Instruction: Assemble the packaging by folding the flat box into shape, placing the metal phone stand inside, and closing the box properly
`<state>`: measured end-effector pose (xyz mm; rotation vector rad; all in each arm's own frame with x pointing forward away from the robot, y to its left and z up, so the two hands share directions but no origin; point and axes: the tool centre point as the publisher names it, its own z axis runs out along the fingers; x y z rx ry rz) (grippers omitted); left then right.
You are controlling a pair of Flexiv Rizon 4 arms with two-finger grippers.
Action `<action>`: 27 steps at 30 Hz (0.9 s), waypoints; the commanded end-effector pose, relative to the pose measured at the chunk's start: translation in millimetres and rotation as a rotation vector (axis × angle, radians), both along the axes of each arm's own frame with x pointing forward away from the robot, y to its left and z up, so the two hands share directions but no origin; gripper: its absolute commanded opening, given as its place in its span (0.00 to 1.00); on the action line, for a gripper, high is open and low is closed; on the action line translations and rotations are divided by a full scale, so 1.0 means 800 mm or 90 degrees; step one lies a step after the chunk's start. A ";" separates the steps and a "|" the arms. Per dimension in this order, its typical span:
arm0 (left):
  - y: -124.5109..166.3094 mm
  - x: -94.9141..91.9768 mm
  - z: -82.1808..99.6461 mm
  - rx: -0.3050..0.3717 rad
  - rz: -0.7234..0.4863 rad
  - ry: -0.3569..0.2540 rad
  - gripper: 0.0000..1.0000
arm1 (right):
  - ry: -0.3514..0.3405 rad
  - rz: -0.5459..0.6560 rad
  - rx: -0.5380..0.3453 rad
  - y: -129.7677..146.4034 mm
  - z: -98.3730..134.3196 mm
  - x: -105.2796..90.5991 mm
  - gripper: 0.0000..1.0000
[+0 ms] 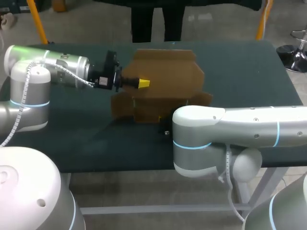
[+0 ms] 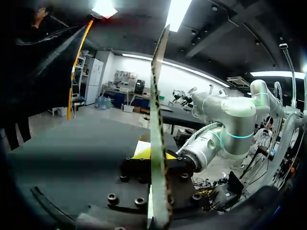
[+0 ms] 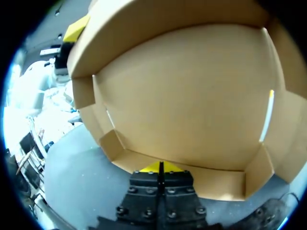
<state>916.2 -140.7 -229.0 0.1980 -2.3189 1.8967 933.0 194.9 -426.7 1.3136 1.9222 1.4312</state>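
While the left gripper (image 1: 143, 83) pinches a panel of the cardboard box (image 1: 165, 72) between its yellow tips, seen edge-on in its wrist view, the box sits partly folded mid-table, toward the far edge. It is plain brown, with a broad base, low raised side walls and notched corner flaps; its large back panel has clipped corners. The right gripper (image 3: 160, 167) has its fingers nearly closed, tips at the near low wall, apparently pinching it. The right arm (image 1: 240, 127) lies across the table (image 1: 249, 76) just before the box. Bare tabletop shows right of the box and at the near left.
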 end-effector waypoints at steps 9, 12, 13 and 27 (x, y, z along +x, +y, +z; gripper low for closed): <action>0.003 0.000 -0.004 -0.005 0.002 -0.003 0.00 | -0.004 -0.005 0.000 0.004 -0.006 0.000 0.00; 0.003 0.000 -0.004 -0.005 0.002 -0.004 0.00 | -0.004 -0.005 0.000 0.004 -0.006 0.000 0.00; 0.003 0.000 -0.004 -0.005 0.002 -0.004 0.00 | -0.004 -0.005 0.000 0.004 -0.006 0.000 0.00; 0.003 0.000 -0.004 -0.005 0.002 -0.004 0.00 | -0.007 -0.006 0.003 0.003 -0.005 -0.002 0.00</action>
